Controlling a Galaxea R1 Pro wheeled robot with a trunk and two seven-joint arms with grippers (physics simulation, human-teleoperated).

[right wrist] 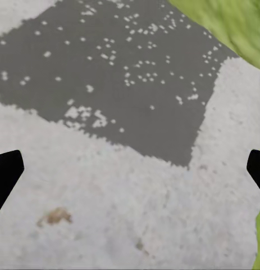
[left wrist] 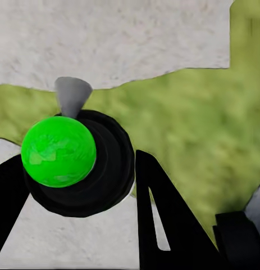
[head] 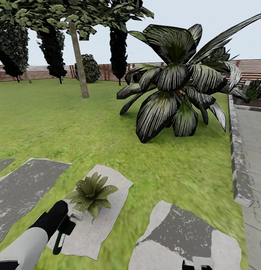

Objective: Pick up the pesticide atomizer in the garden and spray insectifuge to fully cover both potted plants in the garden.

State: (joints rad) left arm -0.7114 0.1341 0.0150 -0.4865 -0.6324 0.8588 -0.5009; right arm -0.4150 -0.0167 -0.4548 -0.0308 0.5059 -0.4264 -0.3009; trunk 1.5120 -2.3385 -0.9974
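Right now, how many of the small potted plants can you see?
1. The potted plant sits on a stepping stone just ahead of the left claw, which holds the atomizer. The second may be hidden or out of frame.

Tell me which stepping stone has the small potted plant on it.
The middle stepping stone, beside the left gripper; the potted plant sits on it, while the neighbouring stones carry none.
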